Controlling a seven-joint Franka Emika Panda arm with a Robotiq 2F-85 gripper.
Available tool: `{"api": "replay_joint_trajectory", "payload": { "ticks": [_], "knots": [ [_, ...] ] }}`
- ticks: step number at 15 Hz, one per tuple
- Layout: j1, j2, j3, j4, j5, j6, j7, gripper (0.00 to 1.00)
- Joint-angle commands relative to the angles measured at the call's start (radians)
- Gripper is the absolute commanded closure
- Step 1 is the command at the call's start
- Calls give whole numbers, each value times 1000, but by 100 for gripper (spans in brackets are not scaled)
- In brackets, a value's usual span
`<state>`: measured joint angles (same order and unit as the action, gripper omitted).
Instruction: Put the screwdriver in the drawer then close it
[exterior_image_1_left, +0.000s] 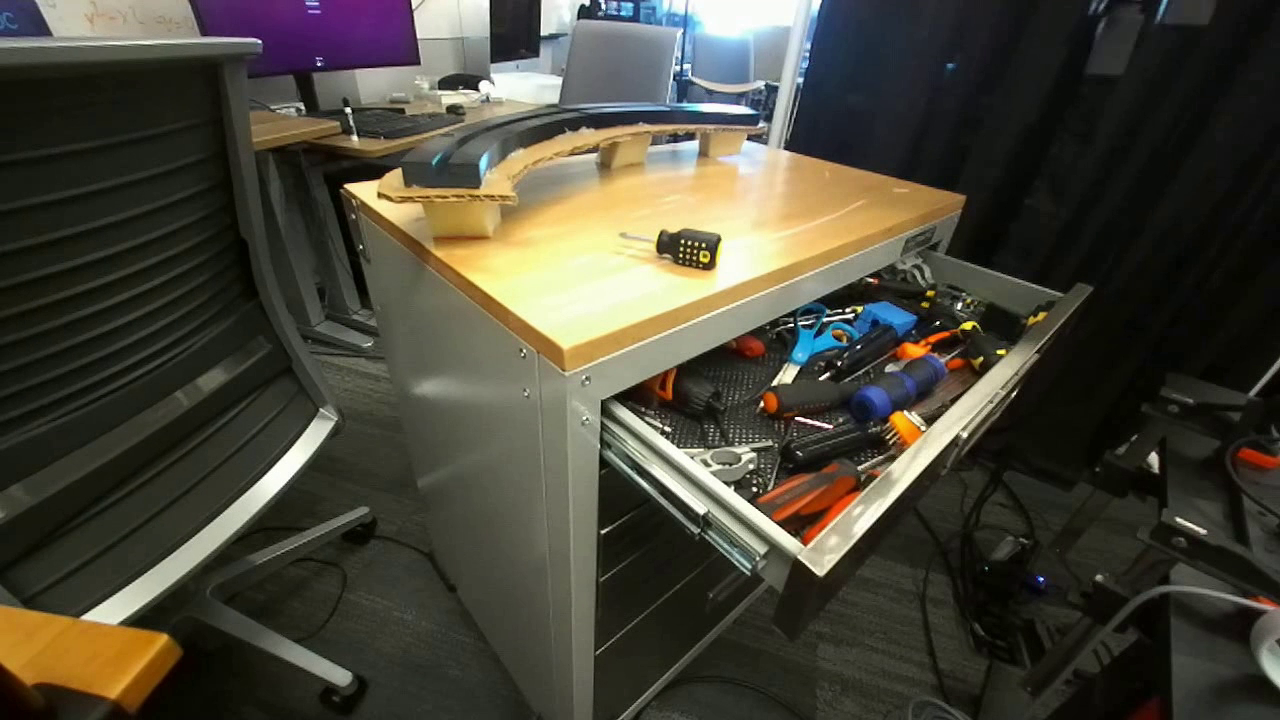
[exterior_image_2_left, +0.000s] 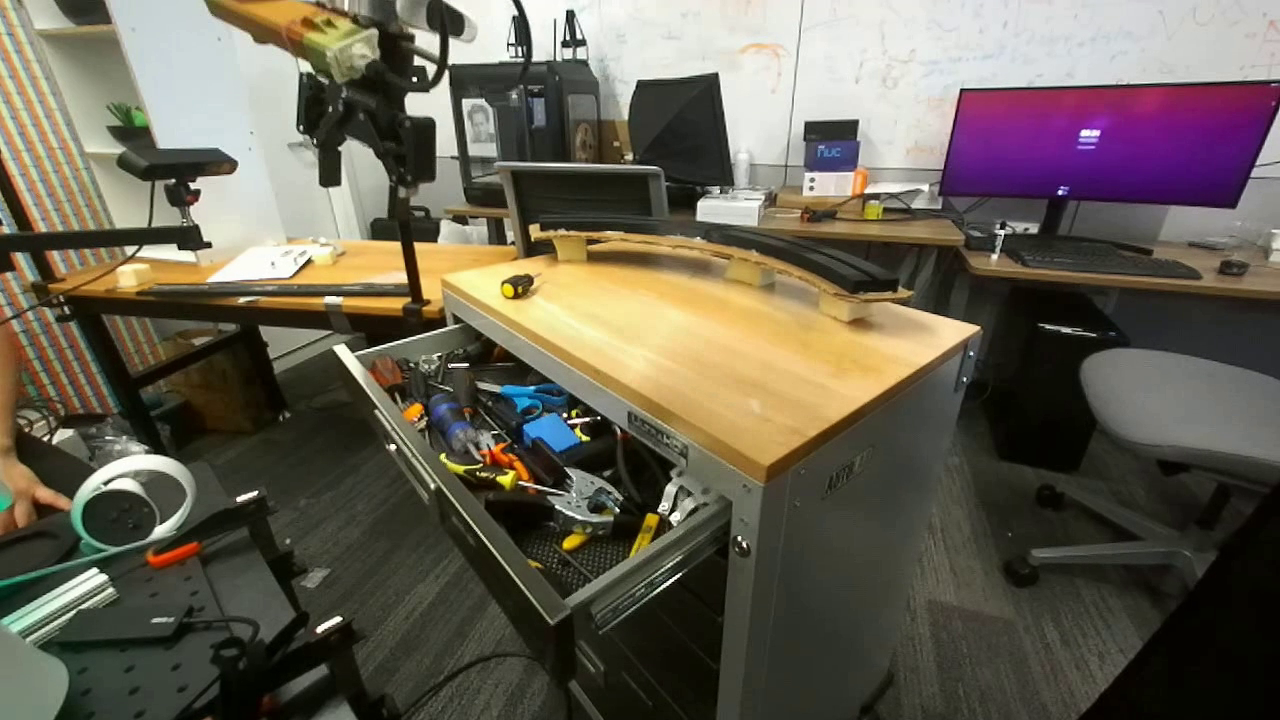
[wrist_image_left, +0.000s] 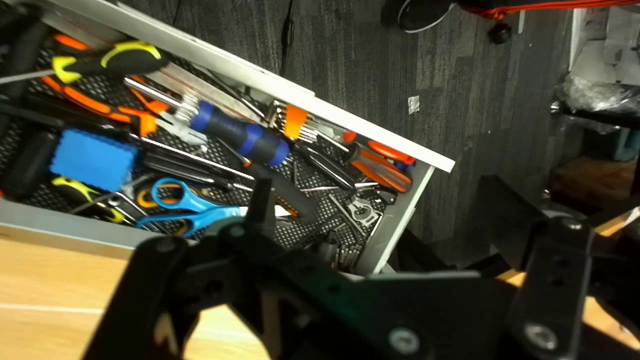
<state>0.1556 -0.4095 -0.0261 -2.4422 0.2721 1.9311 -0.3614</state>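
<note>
The stubby black-and-yellow screwdriver lies on the wooden cabinet top, in both exterior views (screwdriver (exterior_image_1_left: 690, 248), screwdriver (exterior_image_2_left: 517, 287)). Below that top, the drawer (exterior_image_1_left: 900, 479) is pulled out and full of tools; its dark front (exterior_image_2_left: 465, 530) shows in an exterior view. My gripper (exterior_image_2_left: 375, 175) hangs in the air, higher than the cabinet top and off toward its screwdriver end. In the wrist view the gripper (wrist_image_left: 385, 210) has its fingers wide apart with nothing between them, and the drawer rim (wrist_image_left: 370, 126) crosses beyond. The screwdriver does not show in that view.
A curved black piece (exterior_image_1_left: 590, 125) on cardboard and pale blocks occupies the back of the cabinet top. Blue scissors (wrist_image_left: 190, 205), a blue-handled tool (wrist_image_left: 240, 132) and several others crowd the drawer. A chair (exterior_image_1_left: 130, 300) stands beside the cabinet; a dark post (exterior_image_2_left: 407, 240) rises below my gripper.
</note>
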Motion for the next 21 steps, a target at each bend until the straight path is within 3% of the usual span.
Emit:
{"api": "replay_joint_trajectory", "payload": {
  "ticks": [1,4,8,12,13,15,19,20,21],
  "knots": [
    [64,109,97,-3,68,235,27,0],
    [103,223,159,7,95,495,47,0],
    [107,407,211,43,31,846,87,0],
    [87,582,216,72,-147,1184,144,0],
    [85,632,204,72,-203,1266,163,0],
    [175,712,79,91,-262,1374,178,0],
    [310,856,-85,155,-204,1512,125,0],
    [316,872,-87,169,-197,1524,132,0],
    [329,876,-93,176,-194,1515,135,25]
  ]
}}
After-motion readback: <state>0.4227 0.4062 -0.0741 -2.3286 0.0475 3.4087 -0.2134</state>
